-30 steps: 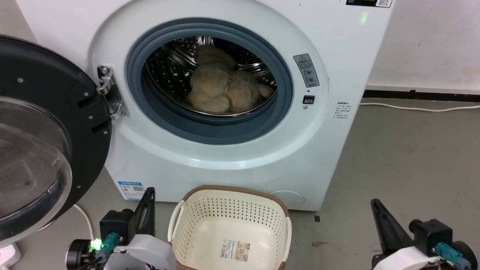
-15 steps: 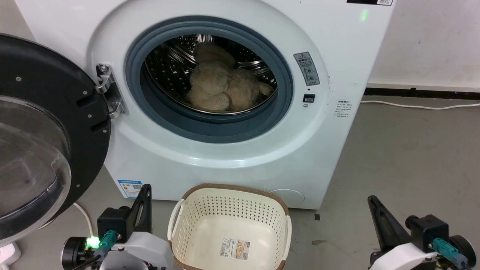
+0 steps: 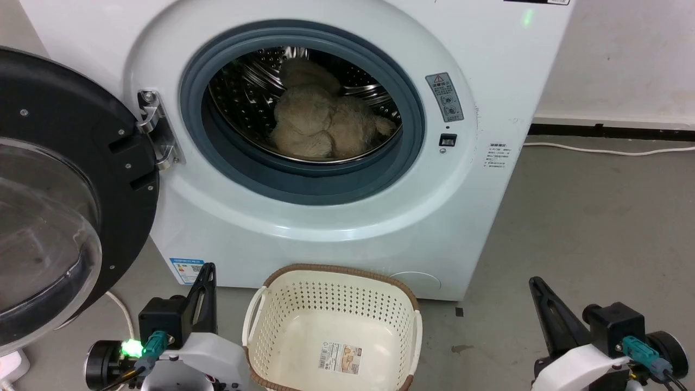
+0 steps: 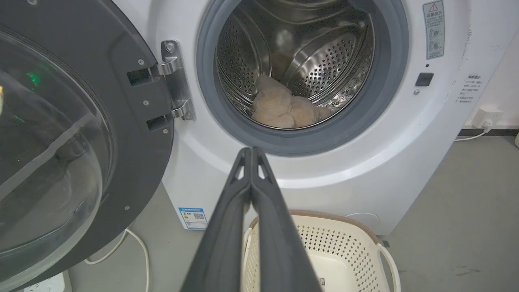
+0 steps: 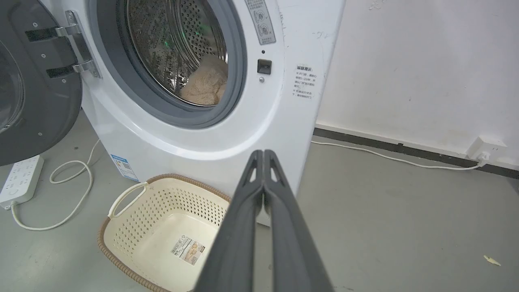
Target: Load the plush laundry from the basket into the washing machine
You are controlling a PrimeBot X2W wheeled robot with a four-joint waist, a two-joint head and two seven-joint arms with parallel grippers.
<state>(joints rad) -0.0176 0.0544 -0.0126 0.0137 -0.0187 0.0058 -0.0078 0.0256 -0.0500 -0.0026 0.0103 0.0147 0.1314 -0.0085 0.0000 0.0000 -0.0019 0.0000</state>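
Head view has the plush laundry (image 3: 320,127) lying inside the drum of the washing machine (image 3: 347,239), behind the grey port ring. The basket (image 3: 331,271) stands empty on the floor just in front of the machine. Both the left gripper (image 4: 251,152) and right gripper (image 5: 263,153) hang before the machine, fingers pressed together, holding nothing.

Likely trouble: the door (image 3: 54,92) stands wide open, and an arm swinging to shut it could knock the basket or catch the power strip (image 5: 22,178) under it.

A warning sticker (image 3: 444,98) beside the port, a blue QR label (image 3: 187,270) low on the machine and the basket's barcode sticker (image 3: 340,357) are too small to read.
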